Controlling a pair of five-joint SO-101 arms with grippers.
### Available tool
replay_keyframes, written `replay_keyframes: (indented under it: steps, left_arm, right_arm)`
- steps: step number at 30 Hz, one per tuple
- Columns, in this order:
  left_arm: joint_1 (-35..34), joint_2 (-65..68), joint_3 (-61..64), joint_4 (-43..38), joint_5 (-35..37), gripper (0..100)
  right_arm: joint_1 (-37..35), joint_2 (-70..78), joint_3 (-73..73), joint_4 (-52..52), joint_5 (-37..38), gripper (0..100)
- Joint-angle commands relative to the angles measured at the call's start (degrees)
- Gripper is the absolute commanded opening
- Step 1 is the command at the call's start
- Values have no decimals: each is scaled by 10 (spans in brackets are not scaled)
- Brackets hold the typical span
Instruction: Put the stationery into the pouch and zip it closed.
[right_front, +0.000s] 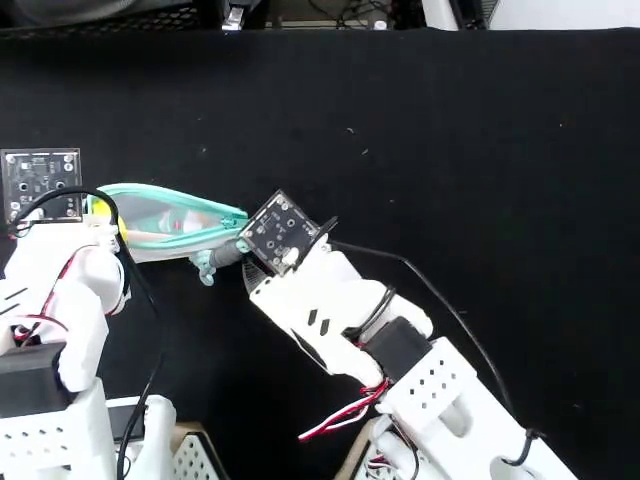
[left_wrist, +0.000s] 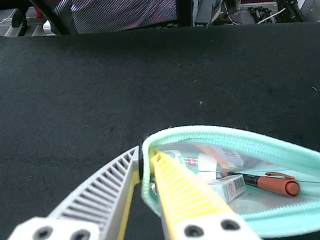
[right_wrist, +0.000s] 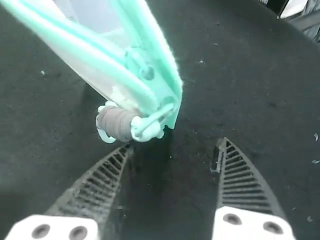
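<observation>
A teal-rimmed clear pouch (right_front: 170, 220) lies at the left of the table with its zip open. Inside it I see a brown pen (left_wrist: 272, 184), a small white box (left_wrist: 227, 186) and other stationery. My left gripper (left_wrist: 146, 155) is shut on the rim at the pouch's (left_wrist: 225, 135) left end, the yellow finger (left_wrist: 180, 190) inside and the white finger (left_wrist: 110, 185) outside; in the high view this left gripper (right_front: 108, 215) sits at that same end. My right gripper (right_wrist: 172, 147) is open just short of the zip pull (right_wrist: 120, 124) at the pouch's (right_wrist: 150, 75) right end, touching nothing; the high view puts this right gripper (right_front: 232, 250) there too.
Black cloth (right_front: 450, 150) covers the table, with wide bare room to the right of the pouch and behind it. The table's far edge (right_front: 320, 28) runs along the back, with clutter beyond. Both arm bases stand at the near edge.
</observation>
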Motion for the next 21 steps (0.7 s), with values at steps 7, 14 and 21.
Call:
replay_keyframes:
  steps: [7, 14, 21]
  left_arm:
    - [11, 17, 72, 5, -6, 30]
    - [11, 17, 73, 6, -6, 30]
    - [11, 17, 73, 7, -6, 30]
  right_arm:
    - [127, -7, -2, -3, -105, 241]
    - [61, -8, -3, 16, -98, 243]
    - [-17, -8, -12, 61, -25, 241]
